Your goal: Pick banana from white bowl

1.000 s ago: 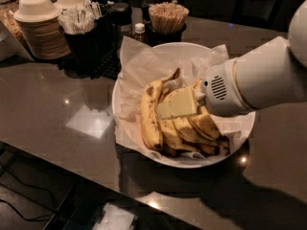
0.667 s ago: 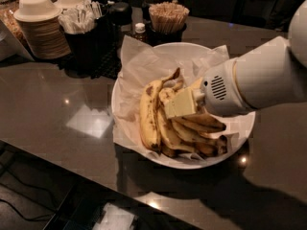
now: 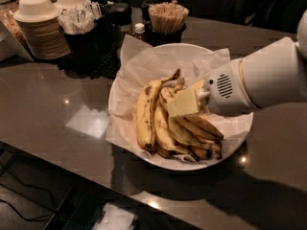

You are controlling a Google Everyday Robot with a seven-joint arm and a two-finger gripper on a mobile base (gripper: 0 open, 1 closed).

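The wide white bowl (image 3: 112, 96), lined with crumpled white paper (image 3: 144, 61), sits in the middle of the dark counter. The banana (image 3: 145, 116), long, plump and brown-freckled, lies along the left side of the pile with its stem pointing up and right. Slimmer spotted bananas (image 3: 194, 128) are bunched to its right. My gripper (image 3: 184, 103), on a thick white arm coming in from the right, is down in the bowl just right of the banana, over the slimmer bunch. Its cream tip covers part of those bananas.
At the back left stand stacked off-white disposable bowls (image 3: 41, 25) and a black caddy of packets (image 3: 82, 20). A cup of wooden stirrers (image 3: 168, 17) and a small bottle (image 3: 139, 31) stand behind the bowl. The counter's front edge runs just below the bowl.
My gripper has stayed in place inside the bowl and closed its fingers. The bananas have shifted slightly.
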